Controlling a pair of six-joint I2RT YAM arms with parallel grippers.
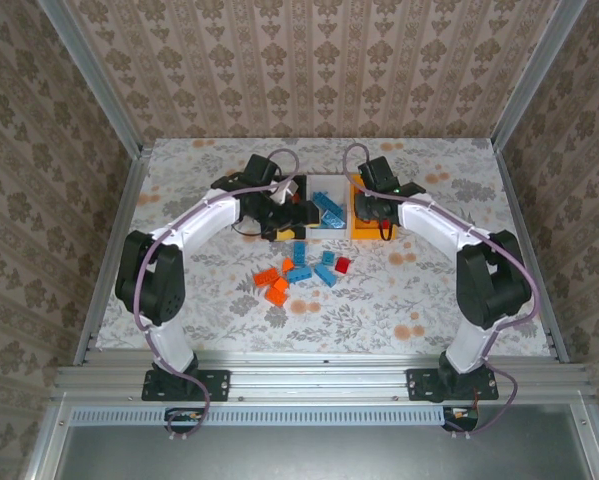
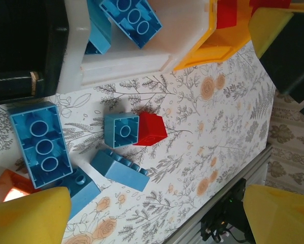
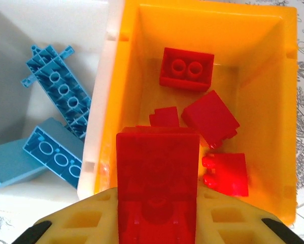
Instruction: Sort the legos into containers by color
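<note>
Right hand (image 3: pixel 157 223): closed tight on a red brick (image 3: pixel 158 173), poised over the yellow-orange bin (image 3: pixel 273 76), where other red bricks (image 3: pixel 186 68) already lie.
Left hand (image 2: pixel 154 217): wide open and empty, above the black and white bins, behind the loose bricks (image 1: pixel 304 270) at centre frame on the counter (image 2: pixel 217 132).
Handling: judged light, rigid, smooth plastic; liable to slip if pinched at a corner.
Grip point: opposite flat side walls, clear of the studs.
Next candidate: lone red piece (image 2: pixel 150 129), touching a small blue brick (image 2: pixel 121 129); take it by its free sides.
</note>
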